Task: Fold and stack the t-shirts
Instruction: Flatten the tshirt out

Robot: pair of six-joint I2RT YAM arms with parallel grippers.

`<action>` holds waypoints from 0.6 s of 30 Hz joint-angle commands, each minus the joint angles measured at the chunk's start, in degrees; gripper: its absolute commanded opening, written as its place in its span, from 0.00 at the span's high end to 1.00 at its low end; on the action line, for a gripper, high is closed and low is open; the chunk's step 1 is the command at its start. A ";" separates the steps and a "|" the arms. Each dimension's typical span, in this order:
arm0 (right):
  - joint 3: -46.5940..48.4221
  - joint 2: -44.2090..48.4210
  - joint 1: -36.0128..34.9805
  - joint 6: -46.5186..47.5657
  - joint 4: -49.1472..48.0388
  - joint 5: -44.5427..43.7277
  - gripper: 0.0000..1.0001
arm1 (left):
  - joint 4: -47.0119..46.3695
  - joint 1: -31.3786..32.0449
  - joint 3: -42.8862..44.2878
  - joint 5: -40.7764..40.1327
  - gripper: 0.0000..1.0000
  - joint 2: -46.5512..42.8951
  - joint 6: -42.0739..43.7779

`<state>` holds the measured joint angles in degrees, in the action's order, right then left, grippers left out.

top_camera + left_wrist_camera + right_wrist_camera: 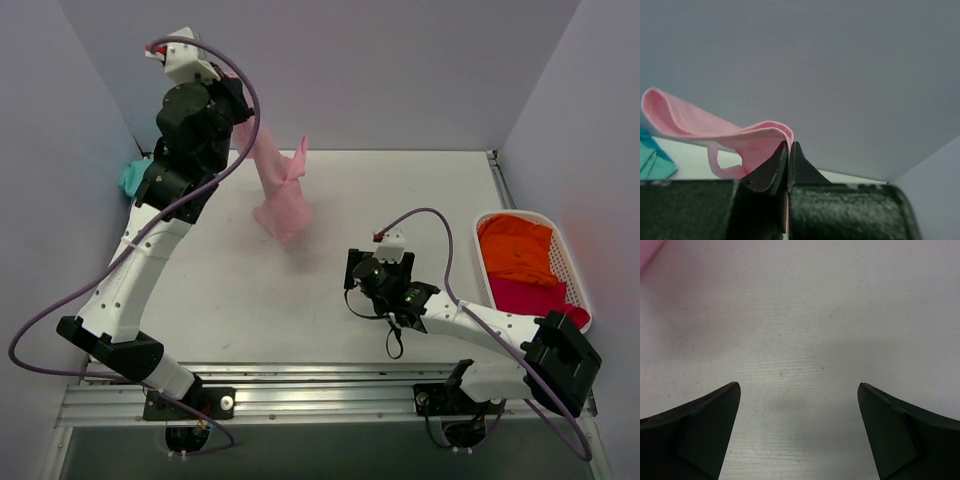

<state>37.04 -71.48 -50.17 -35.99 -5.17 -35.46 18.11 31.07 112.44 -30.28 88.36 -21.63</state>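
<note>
- The pink t-shirt (280, 195) is pinched by the left claw (788, 145) and held hanging over the far left of the table (250, 290).
- The right claw (798, 385) is held spread over the table.

The left arm (140, 270) reaches up and away toward the far left with its wrist held high. The left gripper (788, 145) has its jaws pressed together on a fold of the pink t-shirt (695, 122). The right arm (480, 335) lies low, bent inward from the near right. The right gripper (797, 387) points downward with its jaws spread wide apart.
</note>
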 commanded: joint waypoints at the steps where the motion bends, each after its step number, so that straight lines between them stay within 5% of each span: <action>1: 0.41 2.49 0.25 -0.75 1.74 -3.74 0.00 | 7.54 0.22 8.56 3.90 0.98 4.71 4.22; 6: 0.14 3.45 0.25 -1.01 2.53 -5.14 0.00 | 12.38 3.11 23.32 9.63 0.98 10.69 6.85; 12: 0.23 3.46 0.25 -1.37 3.32 -6.37 0.00 | 19.77 5.23 51.18 16.29 0.98 19.65 10.72; 18: 0.23 3.72 0.25 -1.63 3.94 -7.43 0.00 | 9.76 4.88 39.81 14.03 0.98 12.81 13.36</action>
<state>37.01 -69.25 -50.17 -36.49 -2.52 -39.11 34.89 36.47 155.65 -16.40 106.45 -11.09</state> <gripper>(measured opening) 0.996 0.050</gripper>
